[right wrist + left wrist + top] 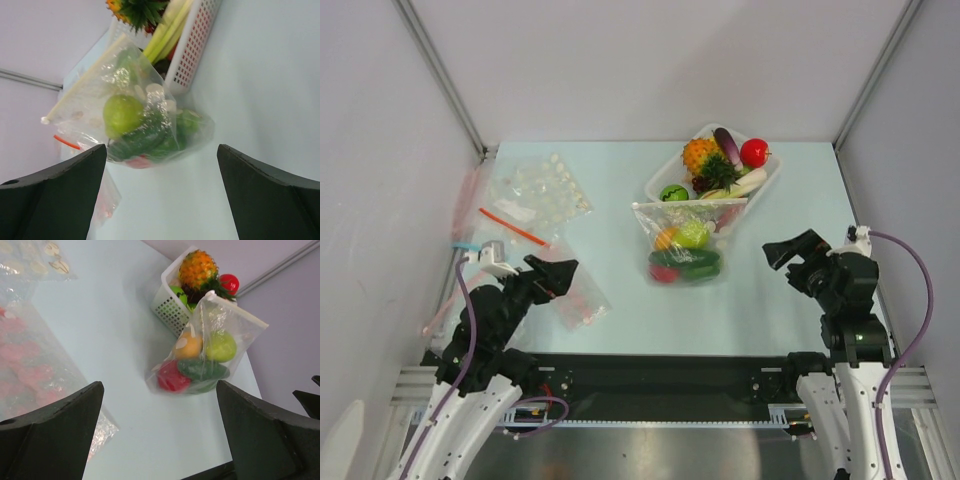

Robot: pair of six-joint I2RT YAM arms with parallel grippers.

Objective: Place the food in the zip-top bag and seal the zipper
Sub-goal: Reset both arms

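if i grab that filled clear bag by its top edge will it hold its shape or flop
Probably flops: the zip-top bag is thin, crinkly plastic. It would likely hang bottom-heavy, since the toy fruits bunch at its closed end. The round green apple and others may shift or roll inside.

The zip-top bag (715,215) is clear, crinkly, shiny plastic over glossy, smooth food (692,235), the white tray (655,185) is perforated plastic, the pale surface (760,300) looks smooth and matt, and the left claw (159,385) and right claw (161,147) are matt black.
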